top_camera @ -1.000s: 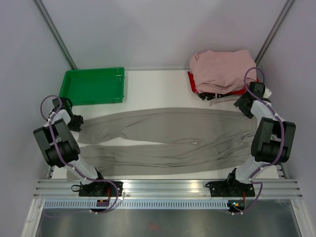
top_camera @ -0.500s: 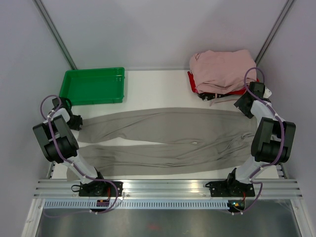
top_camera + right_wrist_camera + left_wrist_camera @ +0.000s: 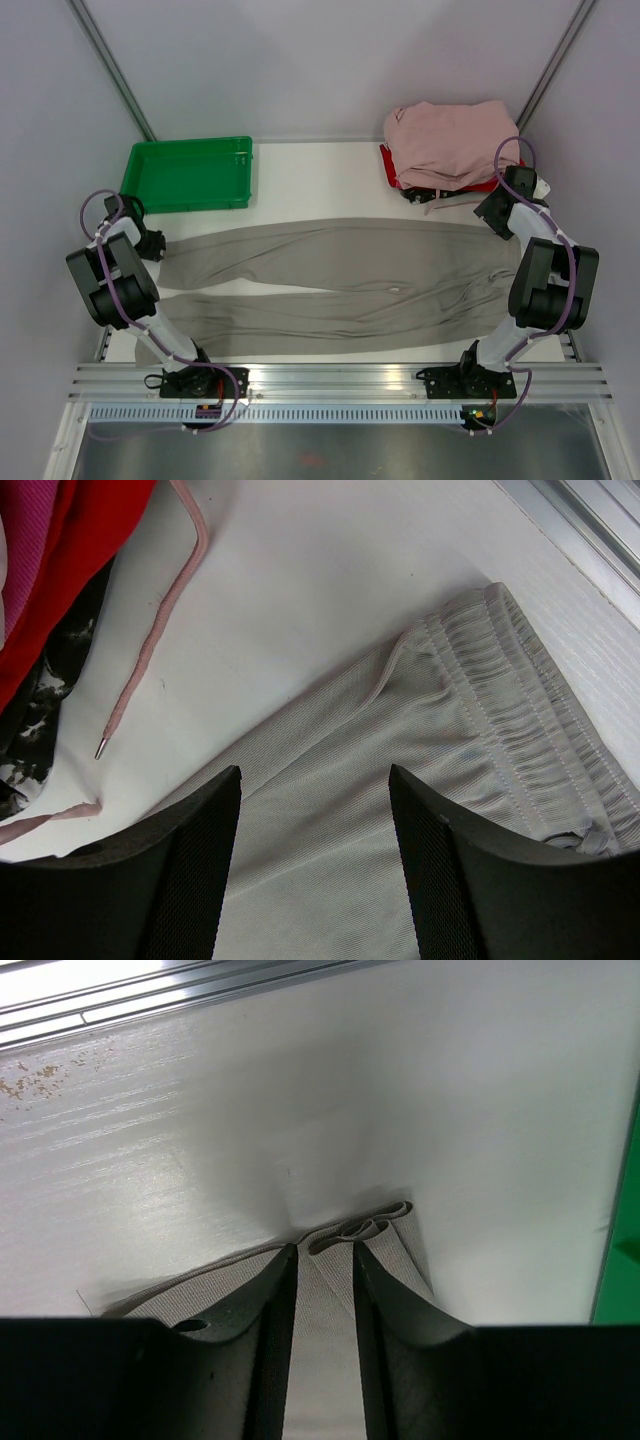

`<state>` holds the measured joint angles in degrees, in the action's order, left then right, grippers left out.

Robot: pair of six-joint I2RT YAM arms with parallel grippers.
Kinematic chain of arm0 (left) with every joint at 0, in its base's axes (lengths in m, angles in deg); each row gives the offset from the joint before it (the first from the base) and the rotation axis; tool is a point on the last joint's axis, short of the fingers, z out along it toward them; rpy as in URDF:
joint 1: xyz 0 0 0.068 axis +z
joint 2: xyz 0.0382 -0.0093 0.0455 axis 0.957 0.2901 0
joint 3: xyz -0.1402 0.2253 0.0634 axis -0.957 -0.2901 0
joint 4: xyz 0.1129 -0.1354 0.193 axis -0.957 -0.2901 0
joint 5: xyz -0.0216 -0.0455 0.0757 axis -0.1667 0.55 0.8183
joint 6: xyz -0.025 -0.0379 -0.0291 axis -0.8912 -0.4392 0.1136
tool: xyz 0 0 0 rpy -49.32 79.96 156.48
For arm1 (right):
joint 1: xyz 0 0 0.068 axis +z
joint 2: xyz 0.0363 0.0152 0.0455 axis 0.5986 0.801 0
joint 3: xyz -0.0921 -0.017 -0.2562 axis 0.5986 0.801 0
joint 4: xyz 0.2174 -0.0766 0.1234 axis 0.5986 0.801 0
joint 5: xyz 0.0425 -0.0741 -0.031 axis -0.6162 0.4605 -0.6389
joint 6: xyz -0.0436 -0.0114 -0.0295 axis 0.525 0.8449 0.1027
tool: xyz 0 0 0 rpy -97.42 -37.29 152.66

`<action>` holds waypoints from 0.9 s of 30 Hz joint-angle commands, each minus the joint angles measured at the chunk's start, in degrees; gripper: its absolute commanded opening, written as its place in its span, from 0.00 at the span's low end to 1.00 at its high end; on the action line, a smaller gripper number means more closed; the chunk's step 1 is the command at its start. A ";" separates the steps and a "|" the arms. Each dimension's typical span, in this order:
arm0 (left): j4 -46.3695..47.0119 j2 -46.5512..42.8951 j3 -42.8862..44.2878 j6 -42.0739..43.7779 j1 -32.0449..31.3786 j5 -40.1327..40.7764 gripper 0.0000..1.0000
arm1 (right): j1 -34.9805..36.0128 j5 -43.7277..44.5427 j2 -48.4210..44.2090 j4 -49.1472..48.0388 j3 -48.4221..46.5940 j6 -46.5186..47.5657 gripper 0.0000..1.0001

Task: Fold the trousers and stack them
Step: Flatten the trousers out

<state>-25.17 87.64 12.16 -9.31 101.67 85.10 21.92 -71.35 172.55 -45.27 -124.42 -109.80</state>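
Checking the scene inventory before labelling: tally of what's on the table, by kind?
taupe trousers: 1
green tray: 1
clothes heap, pink on top, red and black-white beneath: 1 (separate pieces can't be counted)
Total: 3

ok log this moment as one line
trousers flat, unfolded | left claw astride cuff, grip unclear | right claw open by waistband | fold not started

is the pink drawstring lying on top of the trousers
No, in the right wrist view the pink drawstring lies on the bare table, apart from the trousers.
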 commanded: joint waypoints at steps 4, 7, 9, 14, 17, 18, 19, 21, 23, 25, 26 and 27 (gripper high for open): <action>1.65 -0.11 2.03 -0.44 0.21 -0.17 0.34 | 0.00 0.09 -0.69 -1.13 -0.61 0.15 0.68; 2.53 0.06 1.59 -0.79 0.29 -0.88 0.34 | 0.00 0.00 -0.51 -0.96 -0.88 0.32 0.68; 2.97 0.15 1.59 -0.79 0.21 -0.70 0.34 | 0.00 0.00 -0.60 -0.87 -0.70 0.32 0.68; 3.94 1.29 1.77 -0.79 0.29 -1.14 0.33 | 0.00 -0.17 -1.04 -1.04 -0.09 -0.12 0.68; 3.76 1.91 1.68 -0.88 0.29 -1.23 0.33 | 0.00 0.00 -1.30 -0.96 0.00 -0.20 0.68; 3.76 1.91 1.59 -0.88 0.29 -1.23 0.33 | 0.00 0.26 -1.56 -0.78 0.00 -0.20 0.68; 3.67 1.91 1.51 -0.88 0.29 -1.23 0.33 | 0.00 0.44 -1.65 -0.78 0.00 -0.20 0.68; 3.50 1.91 1.42 -0.79 0.29 -1.23 0.33 | 0.00 0.71 -1.92 -0.69 0.09 -0.03 0.68; 3.41 1.74 1.42 -0.61 0.21 -1.32 0.33 | 0.00 0.88 -1.92 -0.52 0.09 -0.20 0.68; 3.50 1.47 1.24 -0.35 0.29 -1.06 0.33 | 0.00 0.79 -2.00 -0.52 0.27 -0.38 0.68; 3.58 1.56 1.24 -0.26 0.29 -1.05 0.33 | 0.00 0.79 -2.01 -0.60 0.35 -0.47 0.68; 3.50 1.73 1.24 -0.26 0.29 -1.05 0.31 | 0.00 0.71 -2.01 -0.52 0.35 -0.47 0.68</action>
<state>-22.66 88.98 12.24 -9.31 101.67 84.27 21.92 -71.35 172.55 -45.25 -124.40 -109.80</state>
